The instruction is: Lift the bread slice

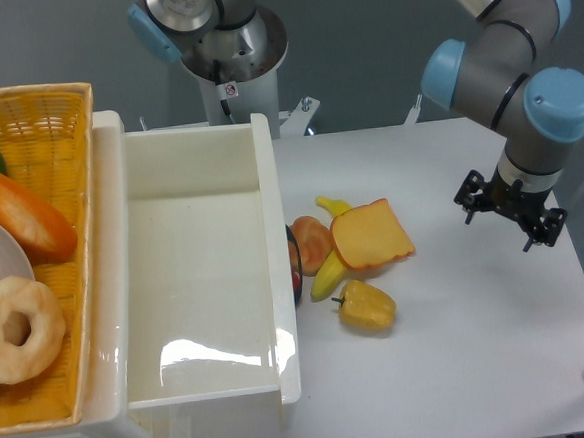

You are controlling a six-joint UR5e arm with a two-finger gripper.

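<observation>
The bread slice (371, 235) is a flat yellow-orange square with a darker crust edge. It lies on the white table, leaning on a banana (330, 268) and touching a peach-coloured fruit (312, 244). My gripper (510, 215) hangs to the right of the slice, well apart from it, pointing down over bare table. Its black fingers (469, 210) are spread wide with nothing between them, so it is open.
A yellow bell pepper (366, 306) lies just in front of the slice. A white bin (194, 166) stands at left, its wall next to the fruit. A wicker basket (34, 107) at far left holds a long loaf (21, 213), a doughnut (17, 328) and a plate.
</observation>
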